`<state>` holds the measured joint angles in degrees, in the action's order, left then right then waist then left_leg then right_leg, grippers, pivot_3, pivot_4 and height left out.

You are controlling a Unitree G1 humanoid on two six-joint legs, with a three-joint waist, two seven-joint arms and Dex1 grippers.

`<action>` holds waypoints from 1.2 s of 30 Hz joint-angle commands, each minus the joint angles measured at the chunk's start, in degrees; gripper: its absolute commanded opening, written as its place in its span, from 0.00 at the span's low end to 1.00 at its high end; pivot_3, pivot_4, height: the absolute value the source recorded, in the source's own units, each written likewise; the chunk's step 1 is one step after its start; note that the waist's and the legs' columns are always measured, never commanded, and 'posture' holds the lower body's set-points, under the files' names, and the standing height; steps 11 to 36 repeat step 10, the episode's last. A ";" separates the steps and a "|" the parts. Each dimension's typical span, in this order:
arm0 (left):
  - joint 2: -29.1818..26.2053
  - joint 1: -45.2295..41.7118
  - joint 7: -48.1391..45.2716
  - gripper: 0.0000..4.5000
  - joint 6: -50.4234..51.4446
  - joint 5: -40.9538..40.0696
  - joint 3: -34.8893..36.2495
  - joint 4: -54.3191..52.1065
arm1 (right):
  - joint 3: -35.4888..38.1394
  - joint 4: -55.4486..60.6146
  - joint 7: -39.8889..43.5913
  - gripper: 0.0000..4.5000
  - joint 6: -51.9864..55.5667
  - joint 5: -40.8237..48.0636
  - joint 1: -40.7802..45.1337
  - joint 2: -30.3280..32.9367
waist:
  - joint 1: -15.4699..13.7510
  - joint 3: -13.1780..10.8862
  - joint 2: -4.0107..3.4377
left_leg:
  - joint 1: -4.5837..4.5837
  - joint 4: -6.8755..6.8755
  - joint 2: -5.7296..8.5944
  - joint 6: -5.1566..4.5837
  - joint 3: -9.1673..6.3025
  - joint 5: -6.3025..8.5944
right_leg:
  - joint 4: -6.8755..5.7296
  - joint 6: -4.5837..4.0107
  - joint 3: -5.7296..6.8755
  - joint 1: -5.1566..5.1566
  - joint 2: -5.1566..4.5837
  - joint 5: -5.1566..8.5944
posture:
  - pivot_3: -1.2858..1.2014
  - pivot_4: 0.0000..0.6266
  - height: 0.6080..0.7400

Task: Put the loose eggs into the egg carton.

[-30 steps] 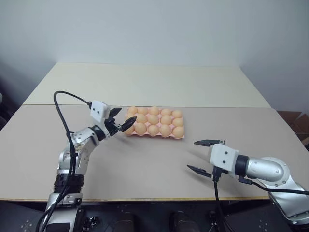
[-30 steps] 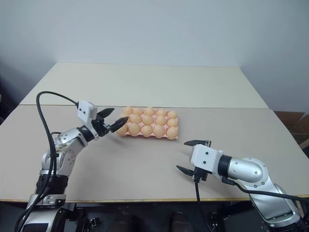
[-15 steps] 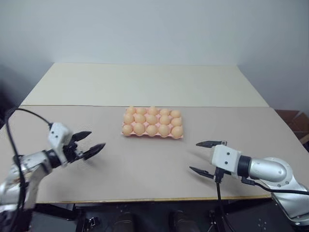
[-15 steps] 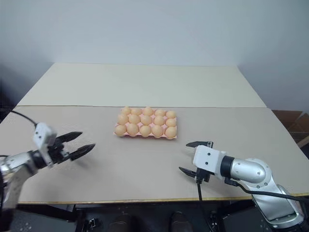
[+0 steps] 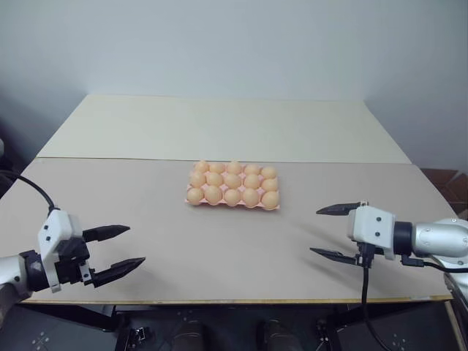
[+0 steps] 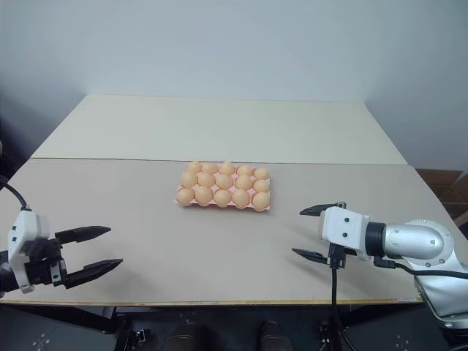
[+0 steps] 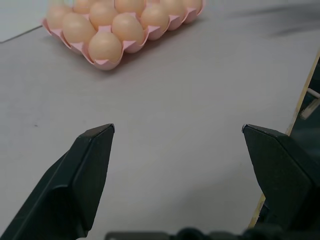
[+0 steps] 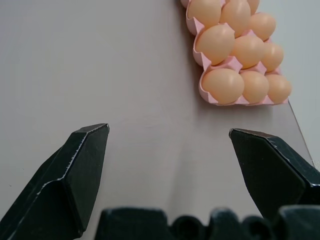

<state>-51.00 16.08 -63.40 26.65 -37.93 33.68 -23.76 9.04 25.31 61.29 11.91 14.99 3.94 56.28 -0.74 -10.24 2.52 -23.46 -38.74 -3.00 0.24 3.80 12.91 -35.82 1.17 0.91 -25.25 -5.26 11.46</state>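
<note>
From the head, the egg carton point(image 5: 232, 189) sits mid-surface point(image 5: 219, 241), eggs point(image 5: 232, 179) filling its cups. The left tool point(image 5: 118, 248) and right tool point(image 5: 336, 232) hover released near the front edge. Both wrist views show spread, empty fingers point(image 7: 85, 170) facing the carton.

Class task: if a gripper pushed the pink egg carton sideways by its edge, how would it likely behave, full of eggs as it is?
The egg carton lies flat on the smooth table, so it would probably slide rather than tip. Its thin scalloped edge looks likely to flex under a push. The eggs sit deep in their cups, so they would probably stay seated, though they are likely fragile.
</note>
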 commanded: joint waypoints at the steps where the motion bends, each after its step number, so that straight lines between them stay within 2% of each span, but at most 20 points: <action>1: -0.19 -1.17 1.39 0.99 0.47 -0.72 1.34 -0.63 | 3.29 1.21 0.84 1.00 -1.31 1.79 -0.20 0.87 | 0.02 0.00 0.00 | 0.00 -0.01 0.00 0.00 0.00 0.00 | 0.00 0.00 -0.01 0.00 0.00 0.00 | 0.52 0.24 1.00; 10: -2.01 -1.65 2.42 0.99 5.06 -3.44 2.38 -1.34 | 3.52 0.02 2.90 1.00 -2.27 1.72 -0.82 1.82 | 0.11 -0.01 -0.01 | 0.00 0.00 0.00 -0.19 0.03 -0.11 | 0.00 0.01 -0.04 -0.02 0.01 0.01 | 0.52 0.24 1.00; 36: -2.01 -1.65 2.42 0.99 5.06 -3.44 2.38 -1.34 | 3.52 0.02 2.90 1.00 -2.27 1.72 -0.82 1.82 | 0.11 -0.01 -0.01 | 0.00 0.00 0.00 -0.19 0.03 -0.11 | 0.00 0.01 -0.04 -0.02 0.01 0.01 | 0.52 0.24 1.00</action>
